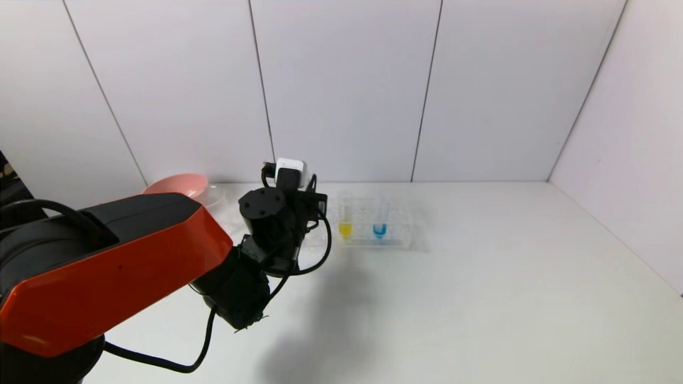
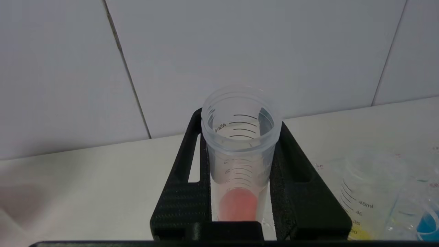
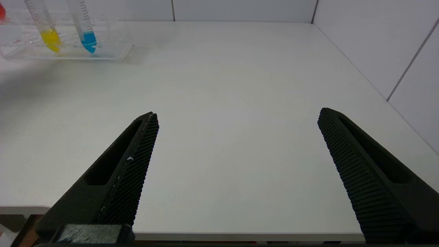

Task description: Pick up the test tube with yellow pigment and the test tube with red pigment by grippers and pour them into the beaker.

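Left gripper [image 2: 240, 137] clamps the red tube beside the rack; right gripper [image 3: 236, 130] hangs open over bare table.

In the head view the left arm [image 1: 106, 256] blocks its own fingers, the red tube and the lower part of the pink bowl [image 1: 179, 186] behind it. The clear rack [image 1: 373, 224] holds the yellow tube [image 1: 345, 224] and a blue tube [image 1: 379, 224] upright. The left wrist view shows the red tube [image 2: 240, 164], open-mouthed, red liquid at its bottom, pinched between both fingers. I cannot pick out the beaker.
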